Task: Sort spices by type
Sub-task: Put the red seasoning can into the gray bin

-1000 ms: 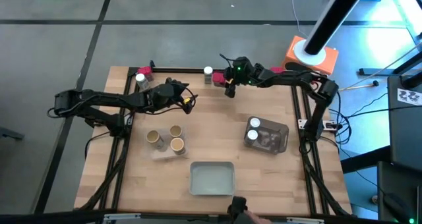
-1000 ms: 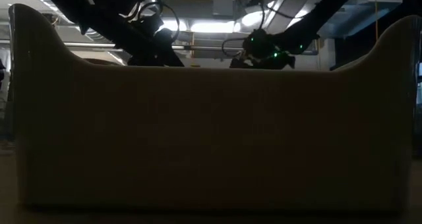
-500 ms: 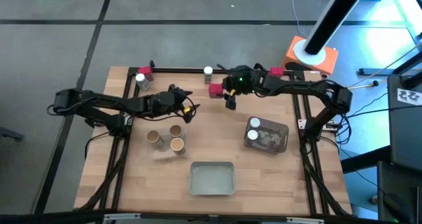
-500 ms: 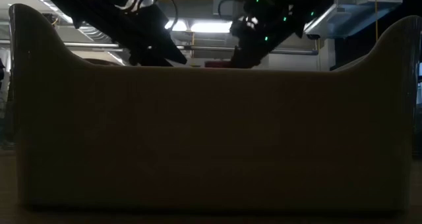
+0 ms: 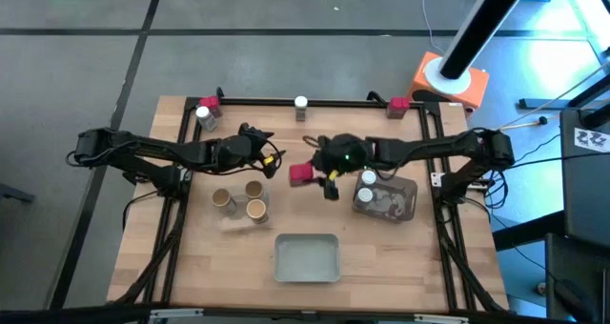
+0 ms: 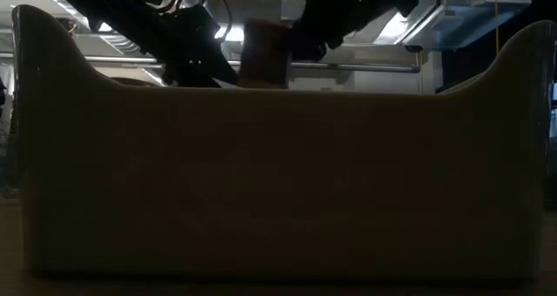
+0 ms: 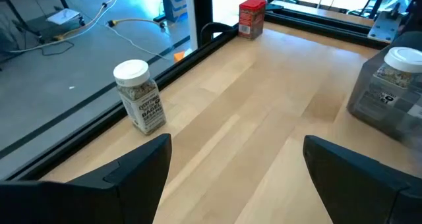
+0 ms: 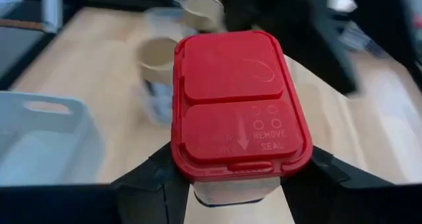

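My right gripper (image 5: 313, 174) hangs over the middle of the table, shut on a small container with a red lid (image 5: 301, 173) (image 8: 240, 105). That container also shows dimly above the tray wall in the low view (image 6: 265, 57). My left gripper (image 5: 268, 158) (image 7: 237, 155) stands open with nothing in it, left of the red container and just beyond the tray of three cork cylinders (image 5: 239, 200). A white-lidded jar (image 7: 139, 95) and a red container (image 7: 252, 16) stand on the wood along the far edge. My right gripper pinches the red-lidded container between its two fingers (image 8: 148, 181), on the pale body just under the lid (image 8: 200, 192), one finger on each long side. The fingers slant down from the table's right. The container is lifted clear of the table, lid up.
A clear tray (image 5: 400, 202) with two white-lidded jars sits right of my right gripper. A pale tray (image 5: 307, 257) lies by the near edge, and its wall (image 6: 278, 183) fills the low view. A jar (image 5: 204, 115) and a red container (image 5: 208, 103) stand at the far left, another red one (image 5: 398, 103) at the far right.
My right gripper has swung from the far edge toward the middle of the table and risen, carrying the red-lidded container clear of the wood. The white-lidded jar beside its old place has stayed. My left gripper has drifted slightly toward the near edge, still open.
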{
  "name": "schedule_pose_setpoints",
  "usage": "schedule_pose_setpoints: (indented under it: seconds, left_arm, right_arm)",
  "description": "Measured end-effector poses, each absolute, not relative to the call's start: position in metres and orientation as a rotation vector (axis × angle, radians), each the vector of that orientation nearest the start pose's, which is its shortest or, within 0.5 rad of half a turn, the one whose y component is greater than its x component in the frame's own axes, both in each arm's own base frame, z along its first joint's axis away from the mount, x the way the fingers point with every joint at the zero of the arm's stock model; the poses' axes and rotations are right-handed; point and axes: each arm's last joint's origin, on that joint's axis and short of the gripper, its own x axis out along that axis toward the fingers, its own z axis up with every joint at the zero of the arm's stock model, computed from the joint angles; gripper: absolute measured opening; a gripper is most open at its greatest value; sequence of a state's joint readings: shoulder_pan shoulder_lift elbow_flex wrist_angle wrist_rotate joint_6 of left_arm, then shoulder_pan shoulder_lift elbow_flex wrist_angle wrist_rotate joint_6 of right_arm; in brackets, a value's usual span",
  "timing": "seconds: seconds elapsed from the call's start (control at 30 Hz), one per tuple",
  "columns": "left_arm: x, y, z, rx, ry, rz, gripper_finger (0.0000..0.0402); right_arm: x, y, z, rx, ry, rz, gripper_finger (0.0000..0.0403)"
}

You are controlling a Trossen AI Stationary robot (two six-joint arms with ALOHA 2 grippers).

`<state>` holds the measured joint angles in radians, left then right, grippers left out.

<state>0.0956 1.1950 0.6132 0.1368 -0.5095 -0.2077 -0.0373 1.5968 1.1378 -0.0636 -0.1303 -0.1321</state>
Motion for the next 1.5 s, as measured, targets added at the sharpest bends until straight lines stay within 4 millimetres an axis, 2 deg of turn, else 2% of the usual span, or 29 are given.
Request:
schedule_pose_setpoints:
  seconds: [0.4,0.7,1.0,1.33,1.5]
  left_arm:
    - [0.242,0.037,0.225,-0.105,0.377,0.638,0.0327]
    - [0.242,0.037,0.225,-0.09,0.382,0.634,0.0327]
    - [0.242,0.037,0.224,-0.054,0.4,0.628,0.0327]
    - [0.241,0.038,0.223,-0.075,0.404,0.637,0.0327]
    - [0.241,0.038,0.223,-0.075,0.408,0.638,0.0327]
  right_arm:
    - [0.357,0.066,0.272,-0.015,0.419,0.201,0.0189]
    - [0.352,0.108,0.272,0.013,0.371,0.222,0.0189]
    - [0.37,0.133,0.228,0.039,0.426,0.258,0.0189]
    - [0.384,0.141,0.17,0.042,0.563,0.285,0.0189]
    - [0.388,0.141,0.157,0.024,0.575,0.229,0.0189]
